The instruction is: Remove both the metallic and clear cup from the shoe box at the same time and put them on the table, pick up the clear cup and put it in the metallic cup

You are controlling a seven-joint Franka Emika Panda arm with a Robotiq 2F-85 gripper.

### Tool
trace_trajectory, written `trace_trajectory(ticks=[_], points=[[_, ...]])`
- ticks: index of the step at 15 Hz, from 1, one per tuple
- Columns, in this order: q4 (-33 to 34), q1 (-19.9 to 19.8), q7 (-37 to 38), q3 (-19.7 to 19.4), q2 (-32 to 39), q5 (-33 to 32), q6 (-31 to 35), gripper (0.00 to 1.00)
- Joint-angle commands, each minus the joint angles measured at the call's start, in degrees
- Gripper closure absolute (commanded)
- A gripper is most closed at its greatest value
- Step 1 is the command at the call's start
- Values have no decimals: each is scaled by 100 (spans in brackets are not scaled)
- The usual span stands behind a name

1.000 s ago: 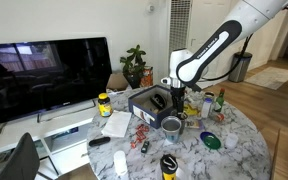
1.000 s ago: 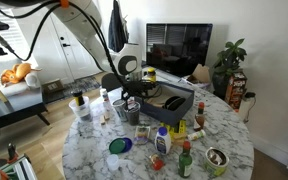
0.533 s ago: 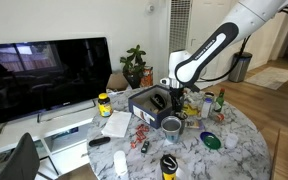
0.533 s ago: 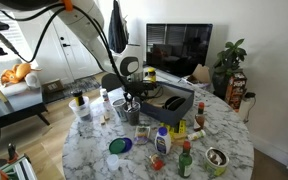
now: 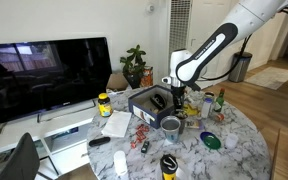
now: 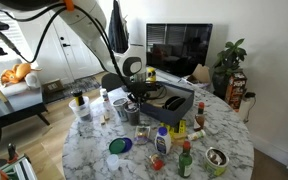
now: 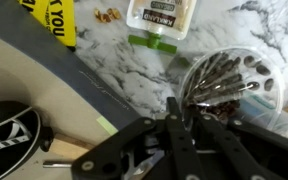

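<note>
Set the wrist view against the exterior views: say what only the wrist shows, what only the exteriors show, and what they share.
Only the wrist view: lettering on a yellow packet, a white packet with a green edge, and the clear cup seen from above, its wall ribbed. Only the exterior views, both of them: the television, the potted plant, the white arm and the bottles crowding the round table. Shared: the gripper, the shoe box and the table's veined marble-look top.
</note>
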Motion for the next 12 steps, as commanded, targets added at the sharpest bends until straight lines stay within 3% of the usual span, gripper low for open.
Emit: trace_trajectory(ticks=[1, 12], points=[[-59, -99, -32, -76, -103, -107, -89, 98], [-223, -400, -462, -125, -881, 108, -630, 97]])
